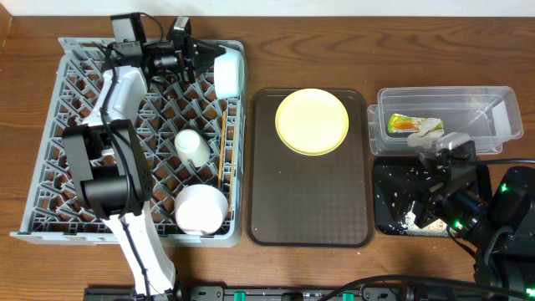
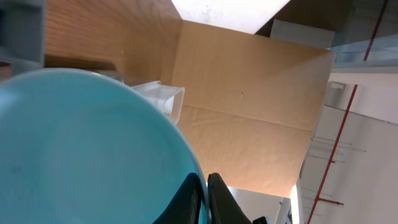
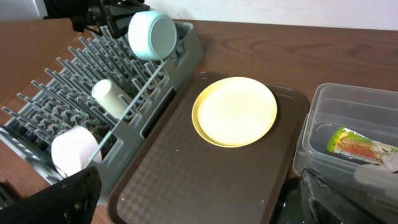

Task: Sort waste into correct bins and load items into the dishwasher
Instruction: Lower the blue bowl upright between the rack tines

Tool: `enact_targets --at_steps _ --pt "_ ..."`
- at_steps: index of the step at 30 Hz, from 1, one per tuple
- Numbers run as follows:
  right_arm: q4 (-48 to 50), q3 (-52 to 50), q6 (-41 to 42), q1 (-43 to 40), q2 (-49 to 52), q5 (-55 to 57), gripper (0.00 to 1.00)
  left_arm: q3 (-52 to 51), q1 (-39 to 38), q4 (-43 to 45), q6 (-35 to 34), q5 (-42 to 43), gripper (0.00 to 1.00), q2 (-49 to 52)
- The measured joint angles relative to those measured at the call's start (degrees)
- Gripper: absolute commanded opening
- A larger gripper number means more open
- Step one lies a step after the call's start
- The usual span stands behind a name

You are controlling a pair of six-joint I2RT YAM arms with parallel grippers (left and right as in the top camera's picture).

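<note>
My left gripper (image 1: pixel 209 60) is shut on the rim of the light blue bowl (image 1: pixel 229 72). It holds the bowl on edge over the far right corner of the grey dish rack (image 1: pixel 75 109). The bowl fills the left wrist view (image 2: pixel 81 155), with the jaws (image 2: pixel 206 186) pinching its rim. A white cup (image 1: pixel 192 145), a white bowl (image 1: pixel 201 208) and chopsticks (image 1: pixel 222 159) lie in the rack. The yellow plate (image 1: pixel 312 121) sits on the brown tray (image 1: pixel 309 209). My right gripper (image 1: pixel 433 180) is open and empty over the black tray (image 1: pixel 393 201).
The clear tub (image 1: pixel 493 125) at the far right holds the snack wrapper (image 1: pixel 404 124) and a white paper scrap (image 1: pixel 429 127). White crumbs (image 1: pixel 411 219) lie in the black tray. The right wrist view shows the plate (image 3: pixel 234 111) and the rack (image 3: pixel 93 106).
</note>
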Motion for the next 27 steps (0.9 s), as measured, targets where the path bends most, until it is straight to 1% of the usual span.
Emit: enact_targets --at_steps 18,20,25,27 --pt "-0.02 0.0 0.0 0.0 0.0 0.0 0.99 0.0 2.21 -0.15 0.76 -1.99 0.09 0.22" --pt "-0.02 0.0 0.0 0.0 0.0 0.0 0.99 -0.02 2.95 -0.22 1.38 -2.12 0.13 0.52" --pt "-0.5 0.0 -0.02 0.0 0.0 0.0 0.99 -0.11 4.52 -0.85 3.13 -2.58 0.14 0.85" --pt "-1.09 0.0 0.0 0.0 0.0 0.0 0.99 -0.11 4.94 -1.84 3.85 -2.64 0.22 0.85"
